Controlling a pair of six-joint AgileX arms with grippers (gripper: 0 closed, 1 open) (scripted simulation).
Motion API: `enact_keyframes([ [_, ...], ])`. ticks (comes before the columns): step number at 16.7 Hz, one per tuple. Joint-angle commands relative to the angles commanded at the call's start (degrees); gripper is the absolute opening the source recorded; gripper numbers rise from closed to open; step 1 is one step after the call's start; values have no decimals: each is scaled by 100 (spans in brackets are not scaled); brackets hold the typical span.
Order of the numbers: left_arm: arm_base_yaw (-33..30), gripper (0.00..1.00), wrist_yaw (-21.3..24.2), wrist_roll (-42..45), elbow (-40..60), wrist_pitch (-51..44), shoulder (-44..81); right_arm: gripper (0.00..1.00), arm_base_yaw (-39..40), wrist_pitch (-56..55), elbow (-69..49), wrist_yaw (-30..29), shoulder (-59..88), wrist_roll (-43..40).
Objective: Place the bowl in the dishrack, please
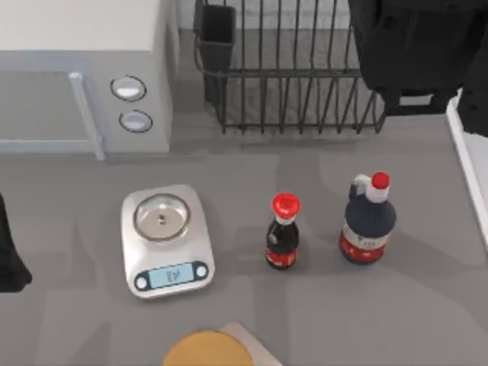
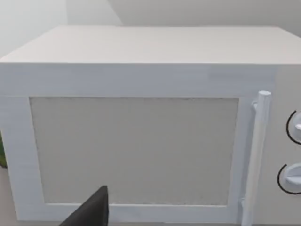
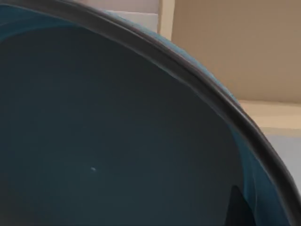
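Note:
The dark teal-blue bowl (image 3: 117, 141) with its thin brownish rim looms very close in the right wrist view, its inside facing the camera. One dark fingertip (image 3: 237, 207) of my right gripper lies against the bowl's inner wall near the rim, shut on it. From above, my right arm (image 1: 419, 46) hangs over the right end of the black wire dishrack (image 1: 290, 84) at the back of the table and hides the bowl beneath it. The rack's black utensil cup (image 1: 217, 38) stands at its left corner. My left arm (image 1: 9, 259) stays parked at the table's left edge.
A white microwave (image 1: 84, 69) stands at the back left, facing the left wrist camera. A silver kitchen scale (image 1: 166, 240), a small red-capped bottle (image 1: 282, 232) and a larger dark bottle (image 1: 367, 221) stand mid-table. A yellow-orange disc (image 1: 206, 349) lies at the front edge.

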State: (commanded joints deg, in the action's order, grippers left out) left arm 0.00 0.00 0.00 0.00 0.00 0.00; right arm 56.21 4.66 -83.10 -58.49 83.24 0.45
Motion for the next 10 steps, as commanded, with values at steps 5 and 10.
enact_keyframes([
  [5,0,100,0,0,0,0,0,0,325,-331,73,-233,-66,136],
  [10,0,100,0,0,0,0,0,0,176,-527,65,-88,163,137],
])
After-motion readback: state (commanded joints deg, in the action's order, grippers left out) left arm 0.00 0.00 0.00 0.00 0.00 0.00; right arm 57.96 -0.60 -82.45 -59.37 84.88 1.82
